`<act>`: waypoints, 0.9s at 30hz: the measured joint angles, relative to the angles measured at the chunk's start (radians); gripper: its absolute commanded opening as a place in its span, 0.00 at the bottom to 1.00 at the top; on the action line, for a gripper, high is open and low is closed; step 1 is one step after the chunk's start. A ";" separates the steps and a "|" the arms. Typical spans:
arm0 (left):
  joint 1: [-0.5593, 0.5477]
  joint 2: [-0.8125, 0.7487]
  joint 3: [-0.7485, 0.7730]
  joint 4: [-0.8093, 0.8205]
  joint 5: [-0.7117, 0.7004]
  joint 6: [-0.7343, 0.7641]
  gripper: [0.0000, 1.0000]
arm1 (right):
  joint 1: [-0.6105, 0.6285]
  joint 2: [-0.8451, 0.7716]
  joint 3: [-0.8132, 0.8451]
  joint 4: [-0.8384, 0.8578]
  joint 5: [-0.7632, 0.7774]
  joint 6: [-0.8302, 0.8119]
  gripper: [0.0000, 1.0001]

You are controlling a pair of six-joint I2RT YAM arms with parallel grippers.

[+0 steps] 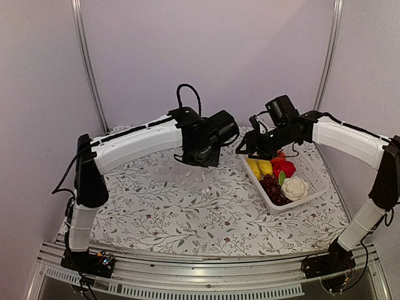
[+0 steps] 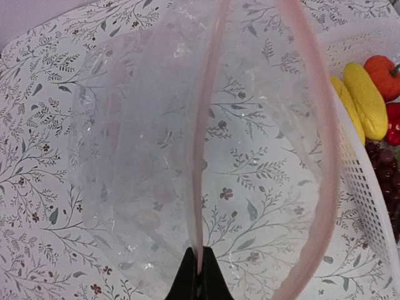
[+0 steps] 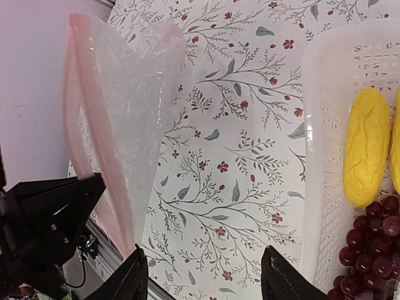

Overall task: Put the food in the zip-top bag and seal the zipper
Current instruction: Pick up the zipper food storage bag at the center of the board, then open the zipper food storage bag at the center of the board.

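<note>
Just left of the white basket point(image 2: 369, 194), one lip of the zipper point(image 2: 203, 156) of the zip-top bag point(image 2: 144, 156) is pinched by the closed left gripper point(image 2: 199, 278), the mouth bowed open. At the basket's far-left corner the right gripper point(image 3: 203, 250) is held part-open and empty, nearest the yellow pieces point(image 3: 365, 153).

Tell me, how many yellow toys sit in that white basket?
2. The yellow pieces lie side by side at the basket's far end, beside the red pepper. The right gripper overhangs that corner, so another may be hidden.
</note>
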 measured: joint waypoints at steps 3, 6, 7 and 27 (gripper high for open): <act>-0.005 -0.074 0.000 0.011 -0.004 0.015 0.00 | 0.052 0.095 0.091 -0.003 -0.004 -0.007 0.63; -0.008 -0.112 -0.002 0.019 -0.005 0.029 0.00 | 0.084 0.153 0.157 -0.005 -0.016 -0.002 0.63; -0.008 -0.121 -0.009 0.027 -0.005 0.038 0.00 | 0.090 0.164 0.175 -0.005 -0.019 -0.001 0.63; -0.010 -0.173 -0.089 0.176 0.060 0.164 0.00 | 0.126 0.060 0.217 0.019 0.033 0.099 0.62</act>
